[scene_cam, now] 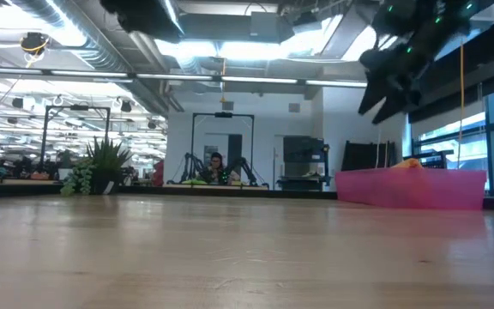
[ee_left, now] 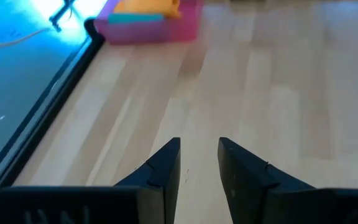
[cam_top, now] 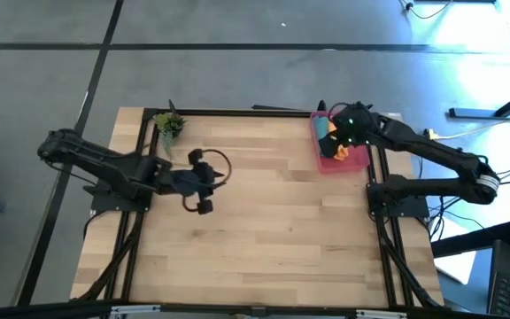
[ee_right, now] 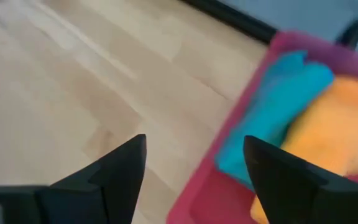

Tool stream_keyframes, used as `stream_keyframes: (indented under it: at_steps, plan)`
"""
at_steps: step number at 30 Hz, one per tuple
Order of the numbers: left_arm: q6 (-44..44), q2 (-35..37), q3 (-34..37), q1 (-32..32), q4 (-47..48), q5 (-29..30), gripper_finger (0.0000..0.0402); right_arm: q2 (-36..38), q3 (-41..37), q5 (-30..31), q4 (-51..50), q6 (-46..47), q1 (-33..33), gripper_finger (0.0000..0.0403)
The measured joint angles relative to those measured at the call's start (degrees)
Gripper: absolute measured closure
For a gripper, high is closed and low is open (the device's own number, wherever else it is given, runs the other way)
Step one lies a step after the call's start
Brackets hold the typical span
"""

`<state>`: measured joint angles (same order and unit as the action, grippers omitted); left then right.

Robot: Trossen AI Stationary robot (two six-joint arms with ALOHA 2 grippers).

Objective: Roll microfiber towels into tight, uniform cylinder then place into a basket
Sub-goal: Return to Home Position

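Observation:
The red-pink basket (cam_top: 338, 162) stands at the table's far right corner. In it lie the teal towel (ee_right: 278, 112) and the orange towel (ee_right: 337, 137), side by side; the orange one also shows in the high view (cam_top: 343, 152). My right gripper (ee_right: 194, 158) is open and empty above the basket's left rim. My left gripper (ee_left: 199, 158) is open and empty above the table's left middle (cam_top: 204, 182), its fingers a little apart.
A small green plant (cam_top: 170, 125) stands at the table's far left corner. Bare wood lies across the table's middle and near side. A black frame edges the table. The basket shows in the low view (scene_cam: 410, 189) at the right.

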<state>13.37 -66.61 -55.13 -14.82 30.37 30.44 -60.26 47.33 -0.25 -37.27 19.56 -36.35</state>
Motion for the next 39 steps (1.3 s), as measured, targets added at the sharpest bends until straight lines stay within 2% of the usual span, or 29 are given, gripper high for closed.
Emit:
stream_keyframes:
  at_steps: [6,11,15,19,21,23,26,30,33,37,39]
  plan:
    - [0.0,6.5,0.0,-3.5,1.3,-0.1,0.0302,7.0,0.0,5.4,2.1,-1.6,12.6,0.0134]
    - [0.9,9.3,0.0,-6.8,4.1,-2.9,0.0305,10.8,0.0,16.1,5.8,-2.3,23.9,0.0163]
    - [3.0,10.9,0.0,-9.6,8.6,-2.7,0.0334,11.9,0.0,22.5,8.0,-4.9,32.4,0.0227]
    - [3.1,12.0,-0.1,-11.1,11.7,-1.0,0.0386,11.5,0.0,27.4,10.9,-10.4,39.3,0.0313]
    - [2.8,13.0,-0.1,-11.6,12.5,0.8,0.0396,11.5,0.0,28.2,11.7,-13.4,42.0,0.0359]
    - [1.7,14.2,-0.1,-12.0,14.1,3.3,0.0394,11.5,0.0,28.4,13.3,-16.0,44.1,0.039]
    - [0.2,16.7,1.0,-12.5,13.1,5.3,0.0399,11.5,0.0,28.3,14.5,-18.2,46.7,0.0389]
    - [-3.3,23.3,7.7,-12.7,5.6,4.9,0.0399,12.0,-3.4,27.4,20.4,-20.3,49.0,0.0393]
    - [-5.3,29.1,14.1,-12.6,-2.0,2.8,0.0401,12.7,-8.3,21.2,28.4,-23.8,49.8,0.0398]
    - [-10.1,35.6,21.8,-12.6,-12.7,-1.9,0.0401,14.1,-14.8,8.2,39.6,-27.4,49.8,0.0394]
    - [-12.3,38.6,25.5,-12.6,-16.5,-3.3,0.0401,15.1,-18.2,5.0,44.4,-27.4,49.8,0.0396]
